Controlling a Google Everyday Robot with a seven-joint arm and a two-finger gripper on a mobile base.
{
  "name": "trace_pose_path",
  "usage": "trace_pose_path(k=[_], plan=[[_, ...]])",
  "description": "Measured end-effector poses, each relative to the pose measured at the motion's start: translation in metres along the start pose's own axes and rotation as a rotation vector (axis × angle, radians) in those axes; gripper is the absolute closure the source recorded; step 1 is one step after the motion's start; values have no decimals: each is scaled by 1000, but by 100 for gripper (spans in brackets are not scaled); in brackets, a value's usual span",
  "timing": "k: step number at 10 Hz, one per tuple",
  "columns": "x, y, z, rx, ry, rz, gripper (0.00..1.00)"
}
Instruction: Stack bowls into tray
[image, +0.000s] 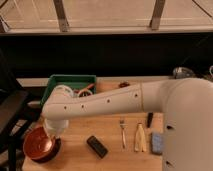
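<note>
the orange-red bowl (39, 142) sits nested in the dark purple bowl (51, 154) at the table's (115, 156) near left, well apart from the green tray (70, 78) farther back, which holds a pale orange item (86, 90), while the gripper (54, 128) hangs at the bowl's right rim, open or closed i cannot tell.

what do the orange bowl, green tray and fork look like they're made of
Orange-red bowl: probably plastic, glossy, with a soft sheen on its inner wall. Green tray: looks like moulded plastic, in an even matte colour. Fork: likely metal, thin and pale grey. The gripper hangs just above the bowl's right rim.

Arm (105, 102) bars the tray (72, 77)'s near side; gripper (54, 130) hangs over stacked bowls (37, 143).
</note>
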Motion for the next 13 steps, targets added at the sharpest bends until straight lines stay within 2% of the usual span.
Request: trace_pose_path(k=[1,4,6,11,13], plan=[[0,2,1,5,3,9,34],[0,7,15,33,-12,31,34],[-1,8,18,34,-15,31,34],[-1,11,-20,-46,69,46,34],[1,21,-34,-77,97,57,34]])
